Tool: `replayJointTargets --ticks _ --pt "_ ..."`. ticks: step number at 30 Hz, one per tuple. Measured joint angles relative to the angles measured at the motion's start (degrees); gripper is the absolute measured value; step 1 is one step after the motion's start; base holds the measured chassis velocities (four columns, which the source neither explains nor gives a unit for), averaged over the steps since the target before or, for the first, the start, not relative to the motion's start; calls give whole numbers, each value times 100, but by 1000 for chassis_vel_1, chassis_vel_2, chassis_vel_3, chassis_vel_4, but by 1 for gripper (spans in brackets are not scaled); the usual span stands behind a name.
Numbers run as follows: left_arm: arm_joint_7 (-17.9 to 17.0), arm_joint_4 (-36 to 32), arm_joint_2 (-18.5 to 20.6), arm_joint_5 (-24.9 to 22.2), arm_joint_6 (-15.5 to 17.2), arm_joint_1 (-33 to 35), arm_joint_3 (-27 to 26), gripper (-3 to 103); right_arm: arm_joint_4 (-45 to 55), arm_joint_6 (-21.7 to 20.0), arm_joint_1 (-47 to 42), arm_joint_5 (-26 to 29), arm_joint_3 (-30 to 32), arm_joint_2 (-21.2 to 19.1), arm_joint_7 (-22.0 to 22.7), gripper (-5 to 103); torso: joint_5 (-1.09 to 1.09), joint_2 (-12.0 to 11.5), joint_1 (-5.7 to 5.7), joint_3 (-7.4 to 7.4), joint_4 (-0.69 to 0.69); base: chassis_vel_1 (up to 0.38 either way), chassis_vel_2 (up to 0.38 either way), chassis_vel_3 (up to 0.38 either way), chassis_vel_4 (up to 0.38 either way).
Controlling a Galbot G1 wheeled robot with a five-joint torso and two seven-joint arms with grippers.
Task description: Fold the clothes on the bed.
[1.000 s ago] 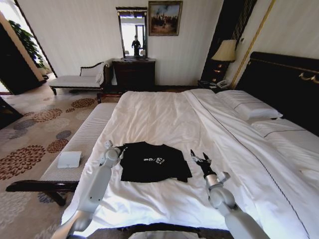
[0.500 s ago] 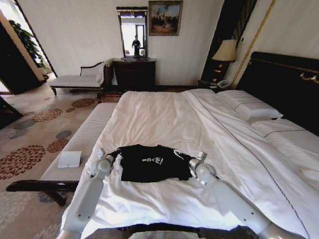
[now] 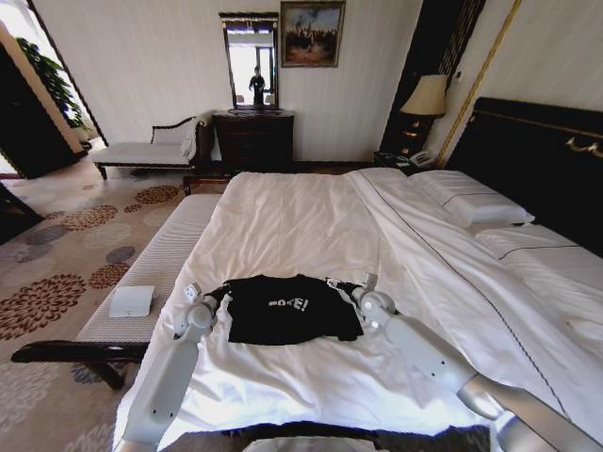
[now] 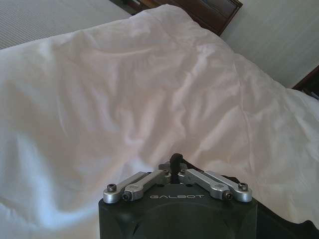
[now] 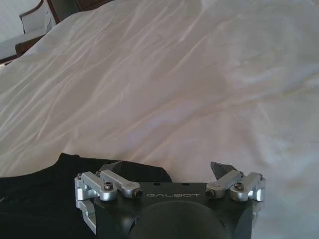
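1. Both arms have come in since a second ago: the right gripper point(image 3: 341, 283), which hovered apart from the shirt with its jaws up, now sits at the shirt's right sleeve, and the left gripper point(image 3: 219, 292) has slid a little along the left sleeve.
2. Between them the black T-shirt point(image 3: 290, 308) lies on the white duvet point(image 3: 311, 221) near the foot of the bed point(image 3: 528, 151), its white lettering facing up, its shoulders a little nearer me than before.
3. From the left wrist, the left gripper's point(image 4: 174, 160) jaws are pressed together, black cloth just under them.
4. From the right wrist, the right gripper's point(image 5: 167, 169) jaws stand spread, one tip over the T-shirt's point(image 5: 35, 199) edge, the other over bare duvet point(image 5: 199, 84).
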Motion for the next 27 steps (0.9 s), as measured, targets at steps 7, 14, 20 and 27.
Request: replayJointTargets --ticks 7,14,20,27 --pt "-5 4 -3 23 1 34 -21 0 -6 -170 68 -95 -182 -51 -81 71 0 0 0 0 0 0 0 0 0" --pt "-8 -1 -15 32 3 41 -36 0 -300 -168 174 -405 -281 -11 -189 44 0 0 0 0 0 0 0 0 0" --pt "-9 18 -53 69 3 50 -41 0 -385 -166 200 -512 -315 -16 -297 28 0 0 0 0 0 0 0 0 0" --pt "-16 37 -85 92 4 49 -45 0 -289 -150 138 -544 -264 -65 -451 2 0 0 0 0 0 0 0 0 0"
